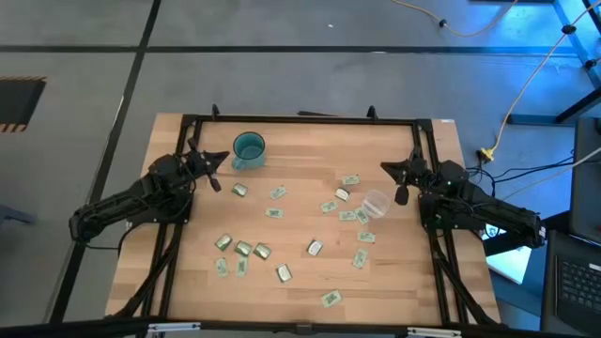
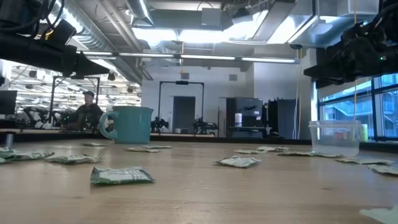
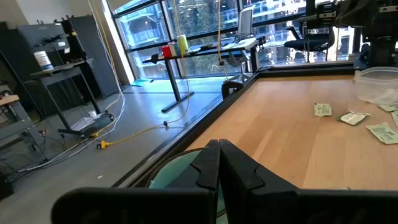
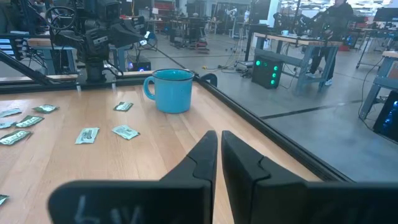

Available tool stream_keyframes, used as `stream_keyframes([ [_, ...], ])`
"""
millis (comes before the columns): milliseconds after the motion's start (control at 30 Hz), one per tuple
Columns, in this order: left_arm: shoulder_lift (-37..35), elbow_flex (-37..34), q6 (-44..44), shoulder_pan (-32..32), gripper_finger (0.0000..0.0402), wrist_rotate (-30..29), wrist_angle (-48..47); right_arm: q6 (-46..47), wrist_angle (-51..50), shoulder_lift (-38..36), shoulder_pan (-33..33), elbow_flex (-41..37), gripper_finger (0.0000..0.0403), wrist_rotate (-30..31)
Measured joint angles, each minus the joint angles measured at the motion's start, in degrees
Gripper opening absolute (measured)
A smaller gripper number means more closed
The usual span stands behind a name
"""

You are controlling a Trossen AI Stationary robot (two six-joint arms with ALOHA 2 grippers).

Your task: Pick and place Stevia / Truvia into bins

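Sachets (image 1: 273, 213) lay scattered flat between teal cup (image 1: 248, 148) and clear cup (image 1: 376, 203). Light, limp, thin; probably best pinched at an edge. Left gripper (image 1: 218, 160) and right gripper (image 1: 395, 171) raised, fingers closed, empty.

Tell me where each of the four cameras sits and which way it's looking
High view: overhead, straight down on the table; both arms show.
Low view: at tabletop height, level across the sachets toward the room; arms overhead.
Left wrist view: past the shut left end effector toward the clear cup.
Right wrist view: past the shut right end effector toward the teal cup.
Shared: high and low views both show both cups.
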Motion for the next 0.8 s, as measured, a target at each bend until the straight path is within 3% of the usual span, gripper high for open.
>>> stream_keyframes([
  [133,0.0,0.0,0.0,0.0,0.0004,0.0,0.0,2.1,0.0,0.0,0.0,0.0,0.0028,0.0],
  [400,0.0,0.0,0.0,0.0,0.0004,0.0,0.0,17.9,0.0,0.0,0.0,0.0,0.0028,0.0],
  [800,0.0,0.0,0.0,0.0,0.0004,0.0,0.0,16.5,0.0,0.0,0.0,0.0,0.0028,0.0],
])
